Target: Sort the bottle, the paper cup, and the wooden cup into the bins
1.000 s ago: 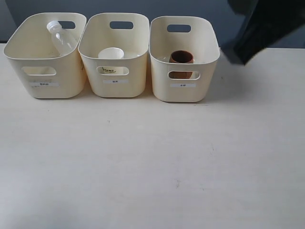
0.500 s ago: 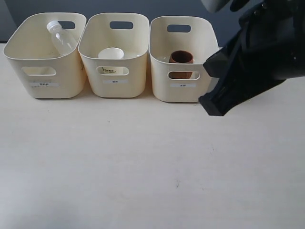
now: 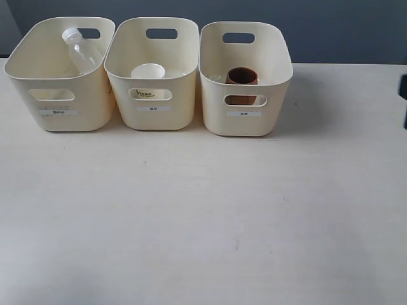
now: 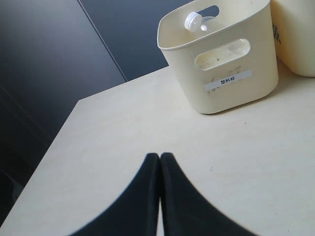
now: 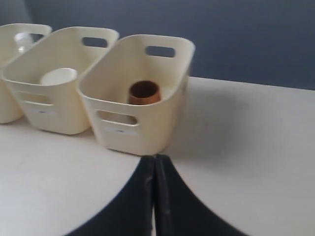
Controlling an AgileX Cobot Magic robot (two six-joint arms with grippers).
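Three bins (image 3: 245,121) are each holding one item: bottle (image 3: 81,51), paper cup (image 3: 148,71), wooden cup (image 3: 242,77). Left gripper (image 4: 160,164) and right gripper (image 5: 154,167) are hovering over the table (image 3: 203,216), fingers pressed together, empty.

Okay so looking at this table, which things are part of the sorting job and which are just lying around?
Part of the job:
- clear plastic bottle with white cap, in the left bin
- white paper cup, in the middle bin
- dark brown wooden cup, in the right bin
- three cream plastic bins

Just there:
- pale wooden table; nothing else lies loose on it
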